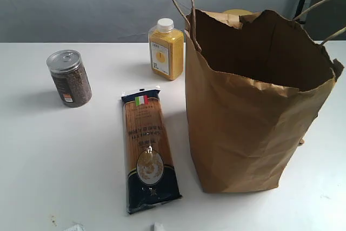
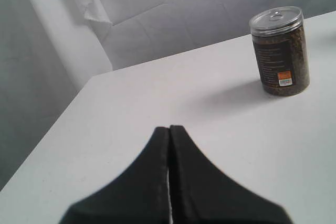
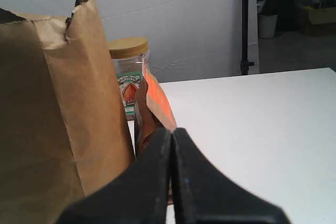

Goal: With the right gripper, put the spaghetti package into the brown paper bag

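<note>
You see the spaghetti package (image 1: pixel 147 150), long packet with navy ends and a clear middle, lying flat just beside the brown paper bag (image 1: pixel 243 133), upright, crinkled, mouth open, right gripper (image 3: pixel 171 132) pressed closed near the bag

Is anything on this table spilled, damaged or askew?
Nothing is spilled. Only the brown paper bag looks rough: its open rim is crumpled and uneven. The spaghetti package lies flat and intact beside it.

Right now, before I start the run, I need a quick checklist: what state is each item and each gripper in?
Paper bag: upright, mouth open.
Spaghetti package: lying flat, outside the bag.
Yellow bottle: upright, cap on.
Dark can: upright, lid sealed.
Glass jar: upright, lid on.
Left gripper: shut, empty.
Right gripper: shut, empty.
</note>
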Robot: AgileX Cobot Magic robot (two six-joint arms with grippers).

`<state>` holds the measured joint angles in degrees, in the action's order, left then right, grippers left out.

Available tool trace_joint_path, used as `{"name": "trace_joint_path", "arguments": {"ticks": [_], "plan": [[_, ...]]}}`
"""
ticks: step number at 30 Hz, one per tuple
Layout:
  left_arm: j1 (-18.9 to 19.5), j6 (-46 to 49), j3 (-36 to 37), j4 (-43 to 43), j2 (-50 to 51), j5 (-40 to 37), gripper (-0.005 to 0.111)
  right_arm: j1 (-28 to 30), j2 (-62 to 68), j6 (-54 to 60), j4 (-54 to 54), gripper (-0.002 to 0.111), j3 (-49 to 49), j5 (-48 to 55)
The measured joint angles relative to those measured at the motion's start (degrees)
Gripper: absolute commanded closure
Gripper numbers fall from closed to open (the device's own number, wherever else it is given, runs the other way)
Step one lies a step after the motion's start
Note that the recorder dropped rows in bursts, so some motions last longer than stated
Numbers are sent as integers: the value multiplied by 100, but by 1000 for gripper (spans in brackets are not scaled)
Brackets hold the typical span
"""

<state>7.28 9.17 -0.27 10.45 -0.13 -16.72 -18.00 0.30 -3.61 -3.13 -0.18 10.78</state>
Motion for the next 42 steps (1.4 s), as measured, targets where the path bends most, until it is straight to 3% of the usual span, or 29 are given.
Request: {"name": "trace_joint_path", "arguments": {"ticks": [13,18,22,34,40,42], "plan": [[0,0,0,0,0,0,107,0,0,0,-35,108,0,-105],[0,0,0,0,0,0,107,0,0,-239,-703,108,0,-601],[0,0,0,0,0,0,107,-177,43,-148,-865,108,-563,-658],[0,0,0,0,0,0,107,-1598,2994,1368,-1312,108,-3571,-6],[0,0,0,0,0,0,107,-2828,4844,1858,-1475,108,-5134,243],[0,0,0,0,0,0,107,-3520,5789,1854,-1380,108,-5825,384]]}}
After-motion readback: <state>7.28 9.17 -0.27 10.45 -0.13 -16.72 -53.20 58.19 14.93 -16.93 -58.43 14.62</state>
